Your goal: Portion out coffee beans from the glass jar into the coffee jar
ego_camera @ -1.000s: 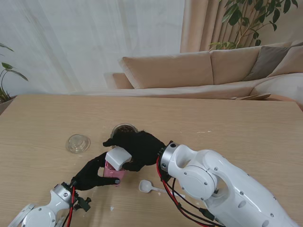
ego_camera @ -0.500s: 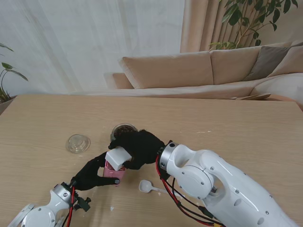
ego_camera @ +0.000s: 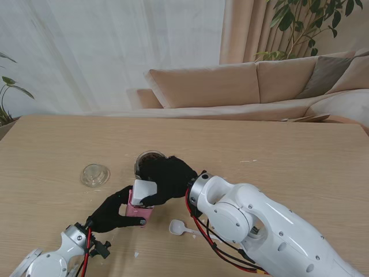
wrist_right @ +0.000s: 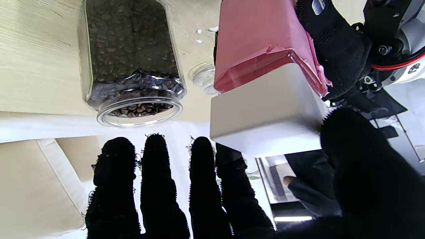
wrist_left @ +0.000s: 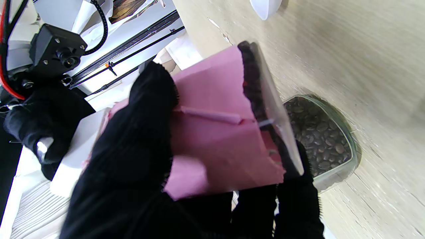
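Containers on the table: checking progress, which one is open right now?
The round glass jar of beans is open; its lid lies apart. The pink coffee jar has its white cap on.

Clear glass jar (wrist_right: pixel 131 59), matt wood-grain table (ego_camera: pixel 300 156) (pink canister (wrist_right: pixel 257 36) glossy).

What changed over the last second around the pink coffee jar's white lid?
The right hand pressed the white lid from tilted toward level on the pink coffee jar. The left hand kept holding that jar. Glass jar, round glass lid and scoop stayed put.
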